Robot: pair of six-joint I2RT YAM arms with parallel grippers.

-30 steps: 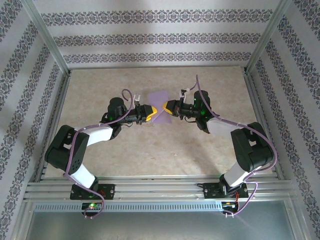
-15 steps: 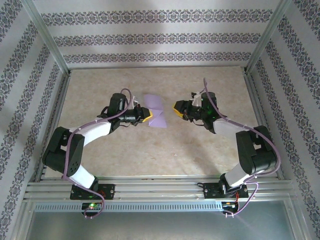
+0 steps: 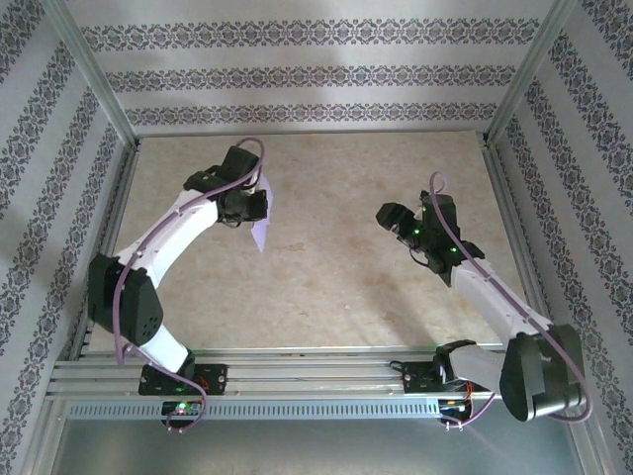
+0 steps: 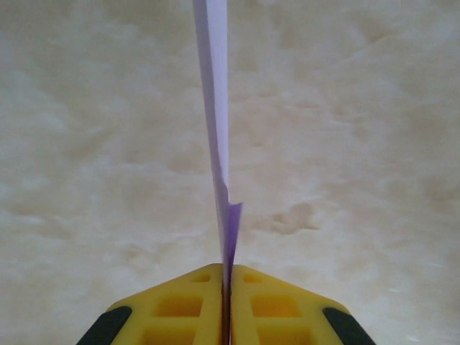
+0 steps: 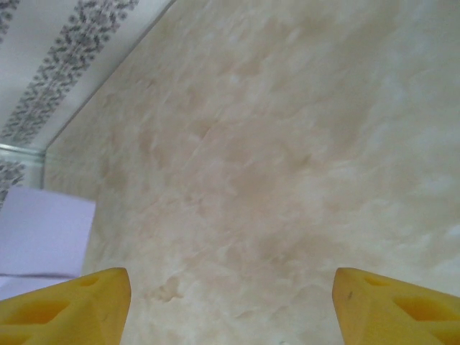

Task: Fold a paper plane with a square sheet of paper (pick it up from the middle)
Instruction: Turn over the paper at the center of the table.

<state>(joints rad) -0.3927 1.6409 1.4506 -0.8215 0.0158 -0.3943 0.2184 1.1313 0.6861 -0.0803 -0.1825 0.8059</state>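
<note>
Lavender paper sheet (image 4: 215, 108), folded flat, is pinched in my left fingers (image 4: 180, 305), my right fingers (image 5: 72, 305) are open and empty, so I think more folds are left.

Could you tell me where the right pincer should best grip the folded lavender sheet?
Probably the free end of the folded lavender sheet, away from the left pincer shut on its other end. It hangs thin and flat, so the open right pincer should come from the right, closing across its faces.
</note>
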